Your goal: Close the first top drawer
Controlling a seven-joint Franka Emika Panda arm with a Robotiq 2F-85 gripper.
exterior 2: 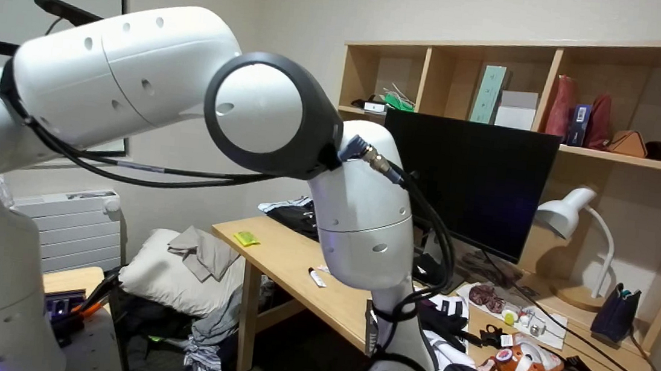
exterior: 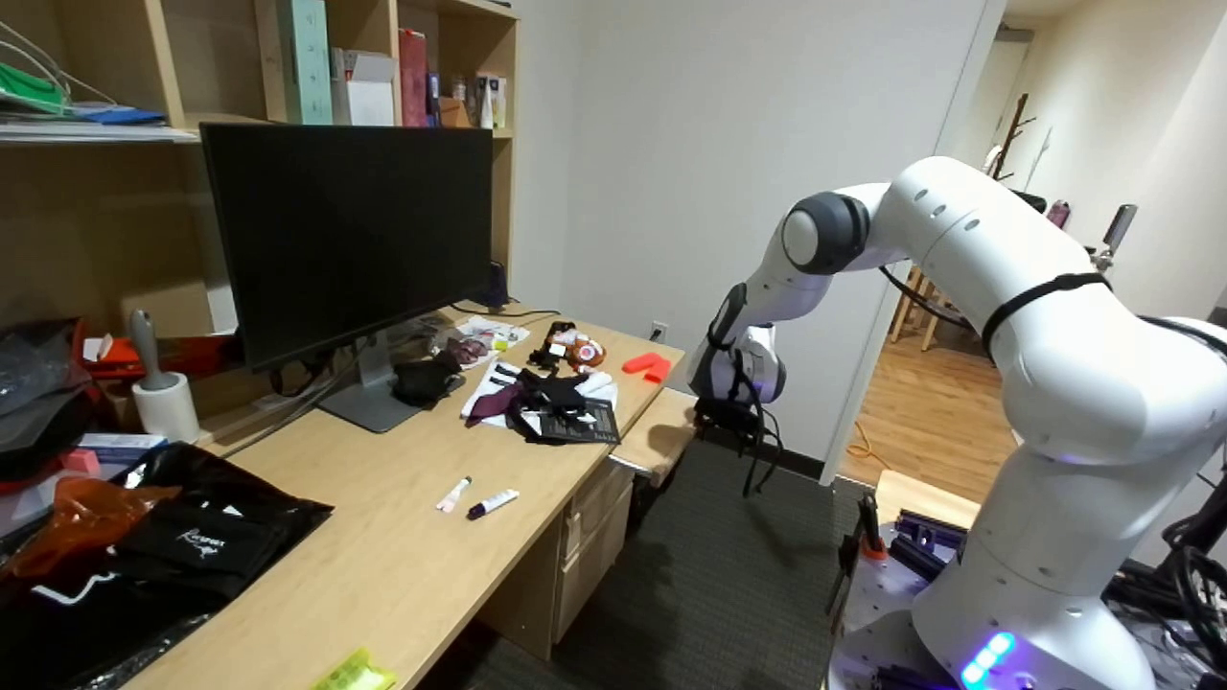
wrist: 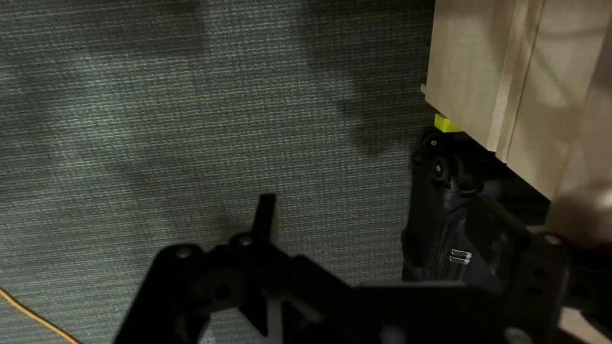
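The first top drawer point(exterior: 657, 433), pale beige wood, juts out from under the desk's edge in an exterior view. My gripper point(exterior: 726, 417) is dark and small there, right beside the drawer's outer end; I cannot tell whether they touch. In the wrist view my gripper point(wrist: 373, 212) has its two black fingers wide apart, with nothing between them. Pale wood fronts of the cabinet point(wrist: 468, 62) show at the right there, and the right finger overlaps blurred wood close by. The drawer and the gripper do not show in the exterior view with the lamp.
The desk point(exterior: 403, 537) carries a monitor point(exterior: 355, 230), black cloth items point(exterior: 556, 393), markers point(exterior: 494, 504) and a red object point(exterior: 644, 364) near the drawer. Lower drawer fronts point(exterior: 594, 565) stand below. A black bag point(wrist: 444, 229) lies by the cabinet on dark carpet.
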